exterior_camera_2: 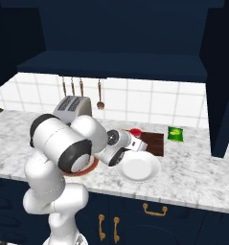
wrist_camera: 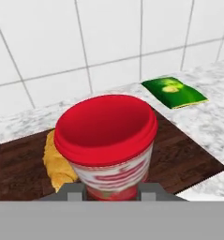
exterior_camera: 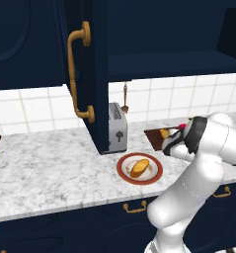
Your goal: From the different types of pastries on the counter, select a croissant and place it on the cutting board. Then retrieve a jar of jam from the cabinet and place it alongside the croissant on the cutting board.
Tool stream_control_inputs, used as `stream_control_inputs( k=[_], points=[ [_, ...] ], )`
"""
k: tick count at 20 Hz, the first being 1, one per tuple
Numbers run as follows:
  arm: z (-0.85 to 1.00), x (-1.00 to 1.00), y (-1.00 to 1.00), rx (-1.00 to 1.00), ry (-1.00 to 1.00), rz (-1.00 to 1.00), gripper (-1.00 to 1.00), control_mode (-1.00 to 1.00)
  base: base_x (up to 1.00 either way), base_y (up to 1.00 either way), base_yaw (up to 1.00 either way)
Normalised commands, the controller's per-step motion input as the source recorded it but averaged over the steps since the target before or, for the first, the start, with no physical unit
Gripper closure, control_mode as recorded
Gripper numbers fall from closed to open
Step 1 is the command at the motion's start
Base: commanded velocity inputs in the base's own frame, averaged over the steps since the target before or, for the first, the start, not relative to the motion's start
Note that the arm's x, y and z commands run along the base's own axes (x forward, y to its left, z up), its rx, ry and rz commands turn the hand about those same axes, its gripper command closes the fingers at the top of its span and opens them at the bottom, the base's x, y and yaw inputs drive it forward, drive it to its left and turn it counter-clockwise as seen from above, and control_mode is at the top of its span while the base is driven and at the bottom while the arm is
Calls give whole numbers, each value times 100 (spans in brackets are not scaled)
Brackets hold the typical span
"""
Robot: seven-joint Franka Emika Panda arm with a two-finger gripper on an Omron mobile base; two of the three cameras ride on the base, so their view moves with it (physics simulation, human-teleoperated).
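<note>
The jar of jam (wrist_camera: 106,140), with a red lid and a red-and-white side, sits between my two fingertips, and my gripper (wrist_camera: 112,191) is shut on it. It hangs just over the dark reddish-brown cutting board (wrist_camera: 188,150). The golden croissant (wrist_camera: 57,164) lies on the board right beside the jar, to its left in the hand view. From the left base view, the croissant (exterior_camera: 164,133) rests on the board (exterior_camera: 153,136) next to my hand. In the right base view, the jar's red top (exterior_camera_2: 135,130) shows above my gripper (exterior_camera_2: 135,141) at the board's (exterior_camera_2: 155,142) left end.
A bread roll (exterior_camera: 139,168) lies on a red-rimmed plate (exterior_camera: 122,170) in front of the toaster (exterior_camera: 117,129). A white dish (exterior_camera_2: 137,167) stands near the counter's (exterior_camera: 50,163) front edge. A green packet (wrist_camera: 174,92) lies past the board. The navy cabinet door (exterior_camera: 90,74) hangs open.
</note>
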Motion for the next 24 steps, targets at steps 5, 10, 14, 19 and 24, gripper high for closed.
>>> stream_control_inputs(
  k=[5, 10, 14, 19, 24],
  points=[
    [-69, 0, 0, 0, 4, 0, 100, -100, 0, 0, 0],
    [-46, 1, 0, 0, 3, 0, 100, -100, 0, 0, 0],
    [-32, 13, 0, 0, 0, 0, 100, -100, 0, 0, 0],
    [-27, 31, 0, 0, 0, 0, 100, -100, 0, 0, 0],
    [-10, 16, 1, 0, 0, 0, -100, -100, 0, 0, 0]
  ],
)
